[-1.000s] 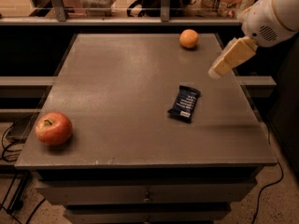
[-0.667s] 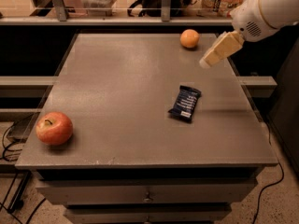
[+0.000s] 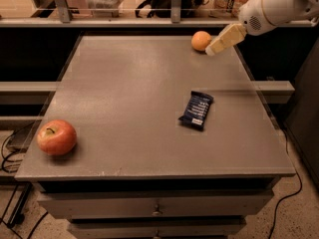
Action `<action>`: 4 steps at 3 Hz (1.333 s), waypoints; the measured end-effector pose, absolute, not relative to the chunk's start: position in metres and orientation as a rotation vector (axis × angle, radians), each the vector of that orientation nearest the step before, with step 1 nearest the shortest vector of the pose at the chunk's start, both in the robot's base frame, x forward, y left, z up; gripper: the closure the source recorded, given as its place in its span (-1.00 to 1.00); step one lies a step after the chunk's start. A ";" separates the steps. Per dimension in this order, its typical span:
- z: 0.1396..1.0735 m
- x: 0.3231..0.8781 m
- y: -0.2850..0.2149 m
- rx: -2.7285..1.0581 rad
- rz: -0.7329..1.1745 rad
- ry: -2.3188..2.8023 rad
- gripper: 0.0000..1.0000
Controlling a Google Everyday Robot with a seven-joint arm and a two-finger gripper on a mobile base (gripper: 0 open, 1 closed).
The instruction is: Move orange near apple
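Grey table (image 3: 124,83) with drawers (image 3: 157,210) below, orange (image 3: 201,40) near its upper right corner, gripper (image 3: 212,49) just beside the orange's right side, empty, cannot tell whether it is open, apple (image 3: 56,137) far off at lower left, blue snack packet (image 3: 196,110) right of the middle, black cables (image 3: 9,156) at the left edge.

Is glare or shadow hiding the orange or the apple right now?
Camera view: no; orange and apple are both plainly lit, with soft shadows beneath; the table shows only a faint sheen; the hand hovers close beside the orange, near the far edge.
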State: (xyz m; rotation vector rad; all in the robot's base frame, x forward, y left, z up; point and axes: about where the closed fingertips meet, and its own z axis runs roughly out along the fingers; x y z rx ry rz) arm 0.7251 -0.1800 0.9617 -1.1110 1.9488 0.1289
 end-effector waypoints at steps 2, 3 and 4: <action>0.945 0.748 -0.173 -1.039 0.168 1.946 -1.00; 0.933 0.780 -0.172 -0.926 0.215 1.927 -1.00; 0.917 0.808 -0.172 -0.843 0.254 1.928 -1.00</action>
